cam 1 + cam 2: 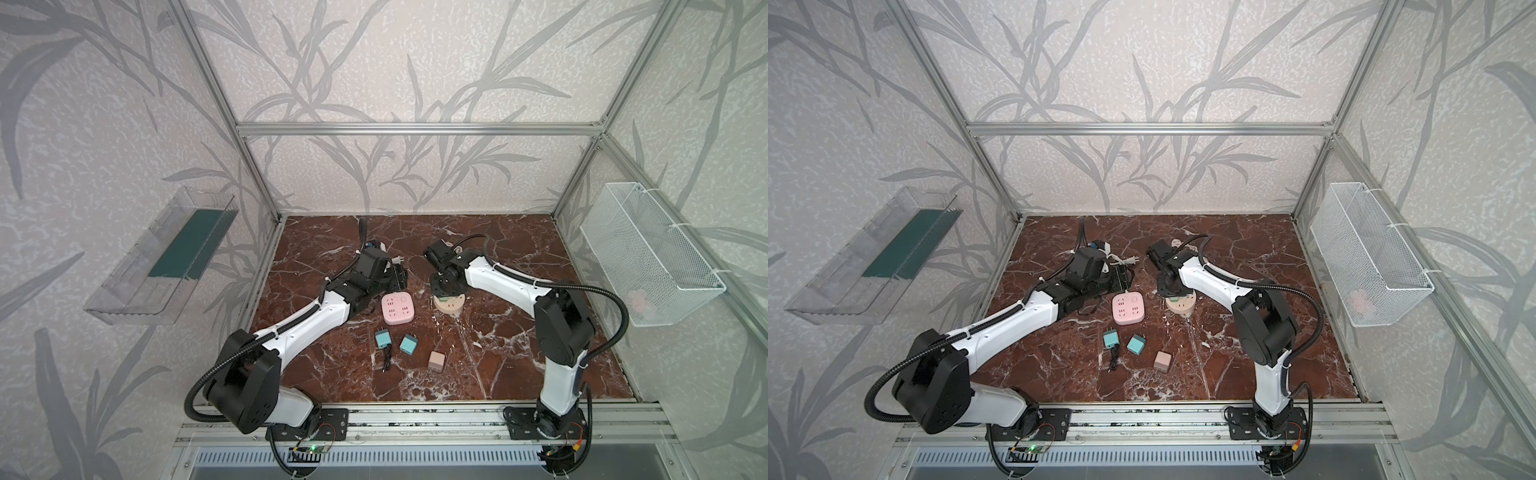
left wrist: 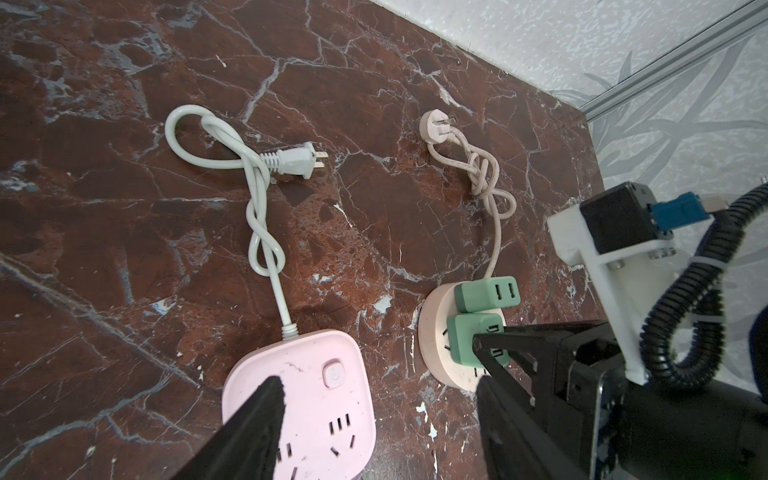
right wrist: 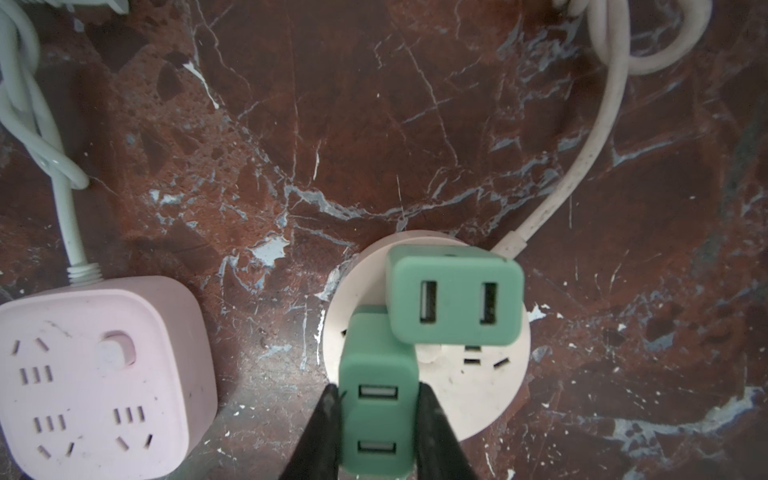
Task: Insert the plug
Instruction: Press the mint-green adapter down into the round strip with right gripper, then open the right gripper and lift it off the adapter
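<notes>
**A:** Clenched nearest the lens is the green plug (image 3: 376,419), pinched by the right gripper (image 3: 378,392). How is the left gripper (image 2: 376,380) held?

**B:** Spread and empty, above the pink power strip (image 2: 307,374).

**A:** Where is the plug placed?

**B:** It is stood upright on the round socket (image 3: 478,399), USB ports turned upward. Its long axis is set crosswise to the second green plug (image 3: 455,299) just beside it.

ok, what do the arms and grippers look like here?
The left arm and right arm have white link shells and black joint housings. Black corrugated conduit runs along each, zip-tied. The left gripper and right gripper are black with tapered fingers. Right wrist has a white camera bracket with a blue connector.
</notes>
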Controlling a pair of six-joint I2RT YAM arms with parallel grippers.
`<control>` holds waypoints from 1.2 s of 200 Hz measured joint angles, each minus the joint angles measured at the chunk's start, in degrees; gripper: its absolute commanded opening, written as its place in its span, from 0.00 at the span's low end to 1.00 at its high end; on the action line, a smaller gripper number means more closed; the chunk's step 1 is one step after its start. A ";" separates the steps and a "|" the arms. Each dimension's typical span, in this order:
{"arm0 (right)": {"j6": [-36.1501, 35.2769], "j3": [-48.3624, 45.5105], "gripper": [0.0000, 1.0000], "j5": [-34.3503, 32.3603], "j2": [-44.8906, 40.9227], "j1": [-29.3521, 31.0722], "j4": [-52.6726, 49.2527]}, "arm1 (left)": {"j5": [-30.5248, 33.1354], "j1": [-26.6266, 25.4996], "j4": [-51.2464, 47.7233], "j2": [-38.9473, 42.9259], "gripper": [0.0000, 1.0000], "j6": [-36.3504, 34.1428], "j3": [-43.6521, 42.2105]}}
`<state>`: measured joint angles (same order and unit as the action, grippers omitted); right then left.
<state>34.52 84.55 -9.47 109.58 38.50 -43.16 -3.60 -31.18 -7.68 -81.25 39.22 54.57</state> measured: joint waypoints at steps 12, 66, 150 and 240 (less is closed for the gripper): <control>0.42 0.00 0.04 -0.02 -0.02 -0.02 -0.22 | -0.04 0.02 -0.04 0.24 0.73 0.00 -0.09; 0.50 0.00 0.47 0.74 -0.55 -0.02 -1.38 | -0.44 0.02 -0.11 0.31 0.73 -0.02 -0.09; -5.40 -5.81 0.62 5.88 -14.36 -0.02 -0.48 | -0.42 0.02 -1.55 0.31 0.74 -0.48 -0.02; -5.57 -22.45 0.78 19.61 -26.38 5.92 -1.84 | -1.77 0.00 -1.29 8.00 0.73 -0.92 -4.76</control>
<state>28.95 62.11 10.13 83.20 44.42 -44.99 -5.37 -31.18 -8.97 -73.25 38.30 49.80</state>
